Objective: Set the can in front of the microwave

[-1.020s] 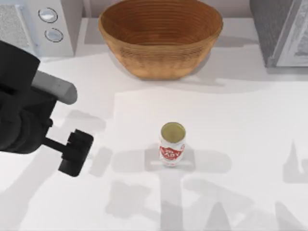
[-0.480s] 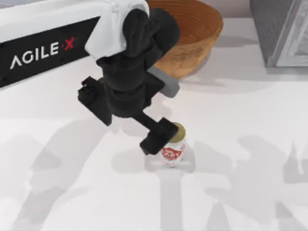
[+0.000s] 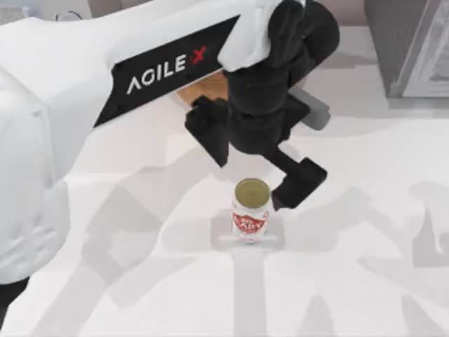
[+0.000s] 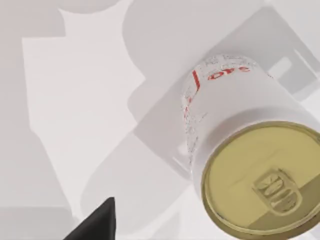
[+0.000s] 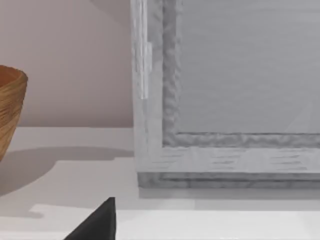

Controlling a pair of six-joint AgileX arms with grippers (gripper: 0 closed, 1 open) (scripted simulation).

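My left jaws [image 3: 277,184] hang over the can [image 3: 251,210], which stands upright mid-surface [image 3: 365,232], well apart from the microwave at far left. Can't tell how wide they're spread. Nothing's gripped yet.

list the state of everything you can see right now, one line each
can: upright on the table, not gripped, gold top showing
left gripper: above the table, right behind the can, one finger just to the can's right
basket: upright at the back of the table, mostly hidden under the left arm from above
dark grey speckled box: standing at the table's back right corner
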